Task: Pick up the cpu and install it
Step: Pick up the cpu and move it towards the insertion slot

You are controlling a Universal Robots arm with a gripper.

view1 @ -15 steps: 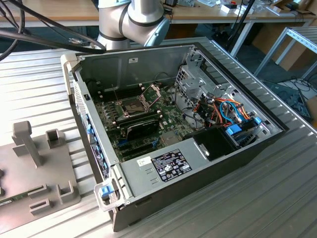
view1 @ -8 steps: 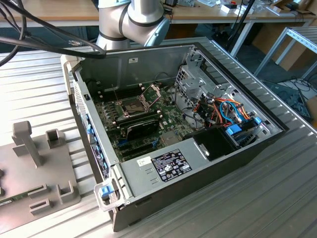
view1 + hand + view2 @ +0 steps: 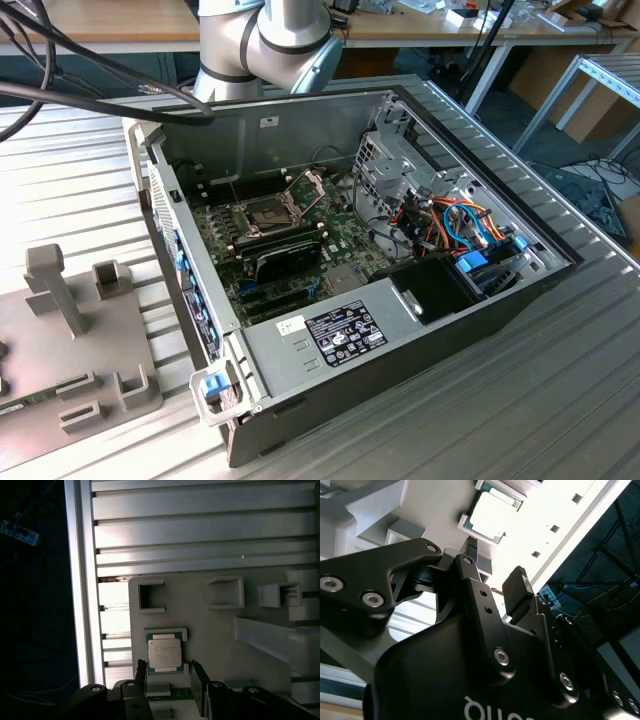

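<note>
Jaws part open and empty, poised near the cpu lying in its grey holder.

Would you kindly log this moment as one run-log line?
gripper: open, near cpu | cpu: resting in grey holder, not grasped | socket: frame raised

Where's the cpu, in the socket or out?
Out: the cpu lies flat in the grey fixture, near the open gripper. The socket frame stands raised.

cpu in grey fixture, tool part open just beside
</note>
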